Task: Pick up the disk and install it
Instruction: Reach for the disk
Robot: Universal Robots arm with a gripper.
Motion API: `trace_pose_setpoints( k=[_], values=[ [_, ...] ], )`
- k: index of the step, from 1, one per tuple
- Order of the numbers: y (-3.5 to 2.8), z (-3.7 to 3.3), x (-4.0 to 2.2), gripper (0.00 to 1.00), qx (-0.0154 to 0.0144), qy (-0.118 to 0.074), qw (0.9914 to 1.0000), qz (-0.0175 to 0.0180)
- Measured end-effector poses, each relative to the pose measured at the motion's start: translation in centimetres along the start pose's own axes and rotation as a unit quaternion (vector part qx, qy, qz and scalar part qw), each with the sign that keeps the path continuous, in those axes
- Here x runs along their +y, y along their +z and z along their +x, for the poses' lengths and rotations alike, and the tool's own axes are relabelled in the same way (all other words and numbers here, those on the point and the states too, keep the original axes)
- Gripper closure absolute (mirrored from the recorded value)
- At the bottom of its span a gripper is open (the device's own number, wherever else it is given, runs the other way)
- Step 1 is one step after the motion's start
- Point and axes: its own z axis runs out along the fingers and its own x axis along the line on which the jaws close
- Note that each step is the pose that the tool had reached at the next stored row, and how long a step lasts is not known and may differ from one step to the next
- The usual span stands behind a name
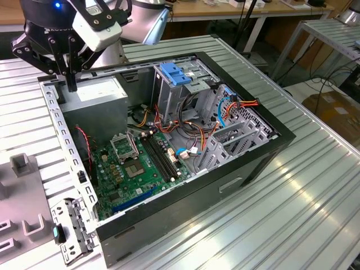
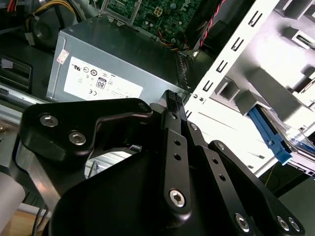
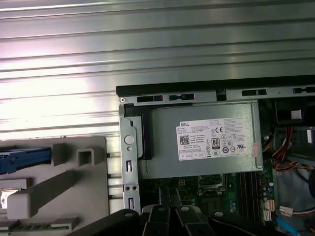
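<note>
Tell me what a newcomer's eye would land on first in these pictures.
The open computer case sits in the middle of the exterior view, its green motherboard and blue plastic handle bright inside. The black gripper hangs shut and empty over the case's corner beside the grey power supply.

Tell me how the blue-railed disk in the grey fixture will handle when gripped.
Likely stiff and dense for its size: the disk looks like a flat slab. Its blue rail looks like smooth plastic, so a grip there may slip or flex. It should not roll, though the grey fixture may hold it snug.
</note>
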Motion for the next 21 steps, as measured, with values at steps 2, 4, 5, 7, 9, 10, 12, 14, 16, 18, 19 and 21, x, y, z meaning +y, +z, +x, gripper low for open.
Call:
trace_pose_setpoints(
  k=[2,4,5,7,9,10,12,14,16,18,19,21],
  values=[
    [0.0,0.13,-0.01,0.89,0.0002,0.0,1.0,0.0],
    [0.01,0.24,-0.02,0.89,0.0006,0.0,1.0,0.0001],
    [0.0,0.3,-0.02,0.89,0.0008,0.0,1.0,0.0001],
    [0.01,0.4,-0.03,0.89,0.0014,0.0,1.0,0.0001],
    [0.02,0.56,-0.04,0.89,0.0023,0.0,1.0,0.0002],
    [0.02,0.6,-0.05,0.89,0.0026,0.0,1.0,0.0002],
    [0.03,0.7,-0.05,0.89,0.0033,0.0,0.99999,0.0002],
    [0.04,0.8,-0.06,0.89,0.0037,0.0,0.99999,0.0003],
    [0.04,0.93,-0.07,0.89,0.0043,0.0,0.99999,0.0004],
    [0.04,1.02,-0.08,0.89,0.0047,0.0,0.99999,0.0004],
    [0.05,1.08,-0.08,0.89,0.005,0.0,0.99999,0.0004],
    [0.05,1.21,-0.09,0.89,0.0056,0.0,0.99998,0.0004]
  ],
)
